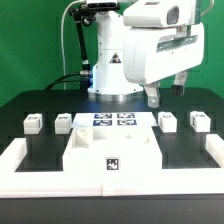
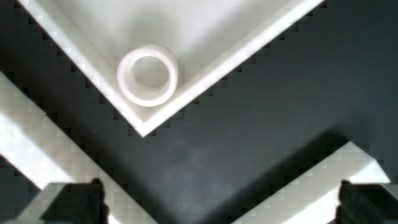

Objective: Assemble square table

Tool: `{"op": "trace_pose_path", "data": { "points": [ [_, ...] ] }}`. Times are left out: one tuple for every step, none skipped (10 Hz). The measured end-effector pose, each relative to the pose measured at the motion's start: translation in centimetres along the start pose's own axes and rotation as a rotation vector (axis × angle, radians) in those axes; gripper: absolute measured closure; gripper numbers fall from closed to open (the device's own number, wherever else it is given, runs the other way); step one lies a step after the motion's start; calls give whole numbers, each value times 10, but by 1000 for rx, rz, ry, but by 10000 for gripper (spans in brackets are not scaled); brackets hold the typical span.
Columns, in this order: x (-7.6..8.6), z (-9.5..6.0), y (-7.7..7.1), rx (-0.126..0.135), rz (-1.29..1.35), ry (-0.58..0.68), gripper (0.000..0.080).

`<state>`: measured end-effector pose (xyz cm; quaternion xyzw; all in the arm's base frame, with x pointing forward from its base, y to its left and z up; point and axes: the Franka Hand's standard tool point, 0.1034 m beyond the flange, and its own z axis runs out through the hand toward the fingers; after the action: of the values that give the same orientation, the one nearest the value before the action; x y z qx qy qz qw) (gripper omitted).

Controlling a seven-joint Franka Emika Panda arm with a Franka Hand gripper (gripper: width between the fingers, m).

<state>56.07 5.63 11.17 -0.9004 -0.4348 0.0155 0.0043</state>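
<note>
The square table's white slab [image 1: 110,148] lies flat at the front middle of the black table, its tagged edge facing the camera. Two small white legs [image 1: 33,123] [image 1: 62,121] stand at the exterior view's left. Two more legs [image 1: 168,121] [image 1: 198,121] stand at its right. My gripper [image 1: 165,92] hangs high above the front right, clear of all parts. In the wrist view a slab corner [image 2: 196,40] with a round hole [image 2: 146,75] shows well beyond my gripper [image 2: 219,205]. It is open, with black table and parts of the white border wall between the dark fingertips [image 2: 75,205].
The marker board [image 1: 112,120] lies behind the slab, in front of the robot base [image 1: 112,75]. A low white border wall [image 1: 110,190] runs along the front and up both sides. White bands [image 2: 22,130] cross the wrist view's edges.
</note>
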Motion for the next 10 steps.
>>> {"op": "trace_pose_path", "data": {
  "points": [
    [0, 0, 0, 0, 0, 0, 150],
    [0, 0, 0, 0, 0, 0, 150],
    [0, 0, 0, 0, 0, 0, 150],
    [0, 0, 0, 0, 0, 0, 150],
    [0, 0, 0, 0, 0, 0, 150],
    [0, 0, 0, 0, 0, 0, 150],
    [-1, 1, 0, -3, -37, 3, 150],
    [-7, 6, -1, -8, -114, 7, 150],
    [-15, 13, -6, -17, -196, 14, 150],
    [-22, 19, -13, -10, -284, -4, 150]
  ]
}}
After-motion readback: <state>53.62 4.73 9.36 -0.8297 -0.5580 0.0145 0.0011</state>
